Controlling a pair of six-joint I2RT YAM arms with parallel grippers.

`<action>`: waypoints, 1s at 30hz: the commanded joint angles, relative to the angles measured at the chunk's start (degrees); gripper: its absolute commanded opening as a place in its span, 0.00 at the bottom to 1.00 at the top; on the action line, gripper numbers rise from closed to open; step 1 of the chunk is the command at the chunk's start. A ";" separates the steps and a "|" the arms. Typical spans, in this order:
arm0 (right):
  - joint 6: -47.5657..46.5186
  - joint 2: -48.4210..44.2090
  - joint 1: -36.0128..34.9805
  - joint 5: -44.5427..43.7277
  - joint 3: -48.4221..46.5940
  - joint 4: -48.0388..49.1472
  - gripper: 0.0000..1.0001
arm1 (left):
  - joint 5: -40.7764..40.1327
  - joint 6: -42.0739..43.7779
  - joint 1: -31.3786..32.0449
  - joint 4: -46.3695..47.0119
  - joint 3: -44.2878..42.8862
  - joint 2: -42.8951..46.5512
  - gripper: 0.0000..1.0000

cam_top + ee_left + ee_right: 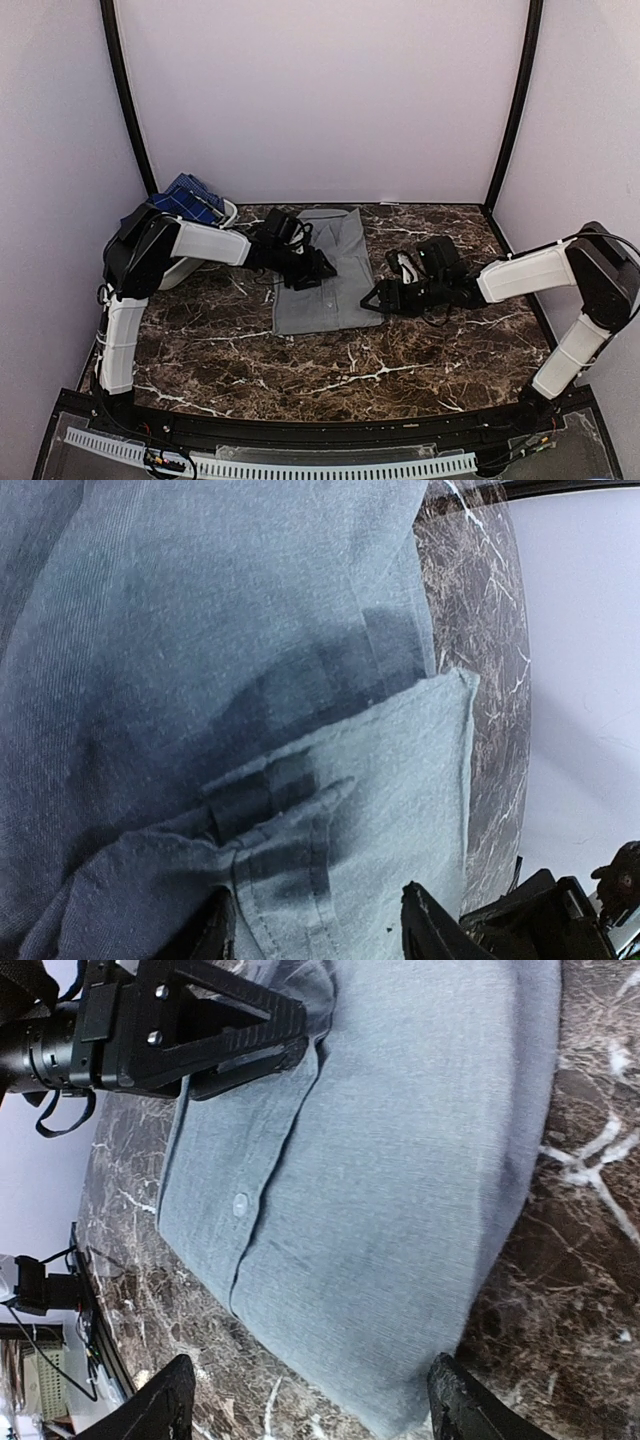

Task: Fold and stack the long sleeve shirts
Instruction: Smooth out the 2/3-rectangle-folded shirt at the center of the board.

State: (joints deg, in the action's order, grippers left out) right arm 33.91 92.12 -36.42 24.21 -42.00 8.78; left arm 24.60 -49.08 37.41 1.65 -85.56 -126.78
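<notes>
where the grey shirt (322, 305) lies

while its jaws stand wide apart, the right gripper (310, 1412) sits low at the grey shirt's right edge. the left gripper (315, 932) has its jaws apart too, with a fold of that shirt between them. the shirt lies on the marble table (400, 372). the plaid shirt (185, 197) sits in the white basket (229, 212), back left.

The grey shirt (322, 275) under the left gripper (315, 930) is matt woven cloth with a fine ribbed grain and soft creases. Its small button (240, 1203), ahead of the right gripper (312, 1405), looks like smooth plastic. The table (400, 350) around both claws is polished dark brown marble with white veins. The left gripper's fingers (240, 1020) are matt black with ridged faces. Behind that claw, the plaid shirt (187, 197) is cloth, lying in a white plastic basket (228, 212).
</notes>
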 commanded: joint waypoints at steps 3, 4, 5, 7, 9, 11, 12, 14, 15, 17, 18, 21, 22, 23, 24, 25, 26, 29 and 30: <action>4.53 3.42 0.13 6.42 1.30 8.70 0.73 | -0.87 0.62 0.27 -1.36 -1.59 -0.31 0.55; 4.67 3.56 0.19 6.22 1.30 8.72 0.73 | -0.83 0.53 0.29 -1.33 -1.61 -0.48 0.55; 4.77 3.59 0.13 5.76 1.30 8.49 0.73 | -0.86 0.50 0.25 -1.35 -1.62 -0.53 0.55; 4.92 3.55 0.30 3.33 1.22 6.45 0.72 | -0.76 0.48 0.28 -1.38 -1.63 -0.69 0.55; 4.96 3.12 1.03 0.89 1.82 5.01 0.72 | -0.86 0.42 0.29 -1.34 -1.63 -0.70 0.55; 5.28 2.37 1.54 -0.10 3.13 5.02 0.72 | -0.75 0.42 0.30 -1.36 -1.61 -0.75 0.55; 5.31 2.03 1.64 -0.43 3.72 5.10 0.72 | -0.75 0.46 0.30 -1.33 -1.62 -0.82 0.55; 5.60 1.49 1.62 -0.38 4.65 5.37 0.71 | -0.71 0.54 0.30 -1.35 -1.63 -0.98 0.55; 5.96 1.34 1.62 0.14 5.17 5.95 0.69 | -0.75 0.62 0.30 -1.32 -1.58 -1.00 0.55; 6.75 1.16 1.64 1.18 6.04 7.40 0.64 | -0.77 0.65 0.29 -1.31 -1.62 -1.08 0.55; 7.11 1.11 1.62 1.65 6.46 8.04 0.61 | -0.78 0.61 0.25 -1.35 -1.63 -1.09 0.55; 8.31 1.50 1.54 3.29 7.13 10.31 0.49 | -0.66 0.44 0.29 -1.30 -1.63 -1.20 0.55; 8.79 1.83 1.47 3.97 7.23 11.15 0.45 | -0.68 0.41 0.30 -1.32 -1.63 -1.28 0.55; 9.32 2.17 1.40 4.56 7.34 11.89 0.40 | -0.64 0.39 0.30 -1.31 -1.58 -1.32 0.55; 9.66 2.53 1.32 5.13 7.37 12.66 0.35 | -0.59 0.39 0.30 -1.32 -1.62 -1.34 0.55; 10.02 2.80 1.23 5.55 7.33 13.06 0.30 | -0.60 0.28 0.30 -1.31 -1.62 -1.36 0.55; 10.22 3.01 1.14 5.79 7.05 13.14 0.26 | -0.60 0.29 0.23 -1.30 -1.63 -1.40 0.55; 9.85 2.50 0.58 4.27 5.82 11.15 0.14 | -0.56 0.37 0.19 -2.58 -1.71 -1.38 0.55; 9.25 2.06 0.26 3.35 5.08 9.73 0.11 | -0.58 0.42 0.25 -2.78 -1.72 -1.42 0.55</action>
State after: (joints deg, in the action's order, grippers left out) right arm 43.16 94.56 -35.27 28.45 -35.22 18.44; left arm 24.40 -49.10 37.41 1.61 -86.35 -127.28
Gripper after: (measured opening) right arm 0.165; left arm 0.552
